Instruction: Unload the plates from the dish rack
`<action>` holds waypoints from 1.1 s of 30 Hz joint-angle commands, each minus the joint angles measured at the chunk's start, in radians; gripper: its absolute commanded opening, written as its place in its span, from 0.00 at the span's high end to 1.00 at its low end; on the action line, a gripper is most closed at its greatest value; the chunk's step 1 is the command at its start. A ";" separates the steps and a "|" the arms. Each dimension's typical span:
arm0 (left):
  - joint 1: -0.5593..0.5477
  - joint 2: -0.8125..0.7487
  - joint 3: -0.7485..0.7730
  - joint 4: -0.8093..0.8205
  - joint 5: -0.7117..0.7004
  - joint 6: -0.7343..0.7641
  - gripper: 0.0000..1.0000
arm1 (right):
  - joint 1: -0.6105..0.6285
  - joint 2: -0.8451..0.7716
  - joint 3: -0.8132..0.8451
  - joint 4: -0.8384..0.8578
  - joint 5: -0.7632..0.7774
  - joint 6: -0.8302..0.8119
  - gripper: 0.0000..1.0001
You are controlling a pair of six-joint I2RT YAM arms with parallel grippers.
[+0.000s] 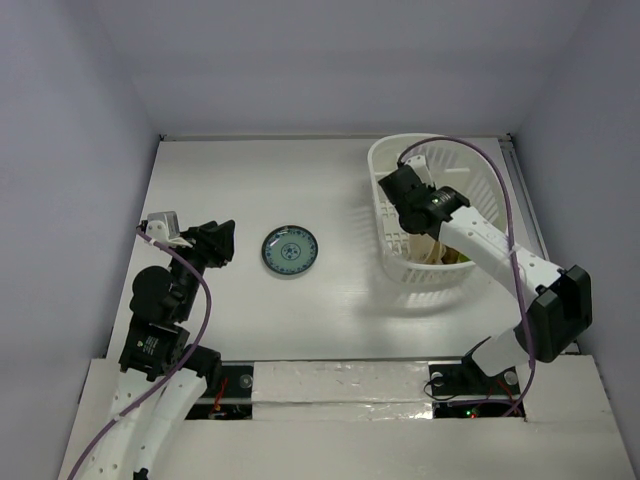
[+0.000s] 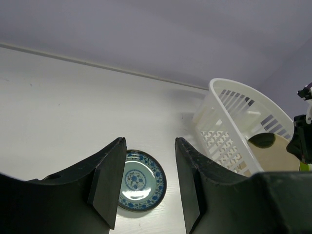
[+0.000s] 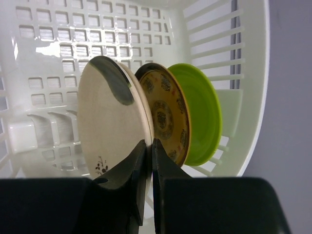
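On the white table (image 1: 230, 330) the teal patterned plate (image 1: 291, 251) lies flat near the left gripper (image 1: 222, 243), jaws apart and empty. In the dish rack (image 3: 73, 29) the right gripper (image 3: 149, 146) seems clamped on the upright cream plate (image 3: 109, 117) at its rim, amber plate (image 3: 165, 117) and lime plate (image 3: 200, 112) alongside

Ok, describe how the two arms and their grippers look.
The left arm and right arm have white links, black joint housings and a purple cable looping along each. The left gripper and right gripper have matte black, wedge-shaped fingers.
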 commanded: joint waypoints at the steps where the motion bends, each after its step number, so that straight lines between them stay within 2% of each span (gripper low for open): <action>1: -0.005 -0.010 0.023 0.034 0.014 -0.004 0.59 | 0.011 -0.066 0.100 -0.014 0.076 0.000 1.00; 10: -0.005 -0.005 0.022 0.034 0.016 -0.005 0.58 | 0.041 -0.163 0.246 -0.029 0.162 0.026 1.00; 14: -0.005 -0.004 0.022 0.034 0.015 -0.004 0.58 | 0.092 -0.206 0.245 0.089 0.012 0.029 1.00; 16: -0.005 -0.004 0.023 0.034 0.013 -0.004 0.59 | 0.129 -0.214 0.205 0.211 -0.065 0.042 1.00; 20: -0.005 -0.002 0.023 0.034 0.010 -0.004 0.59 | 0.172 -0.178 0.107 0.446 -0.371 0.101 1.00; 24: -0.005 0.004 0.023 0.033 0.008 -0.002 0.59 | 0.215 -0.044 0.079 0.615 -0.522 0.194 1.00; 33: -0.005 0.003 0.023 0.031 0.011 -0.001 0.59 | 0.233 0.243 0.101 0.802 -0.668 0.329 1.00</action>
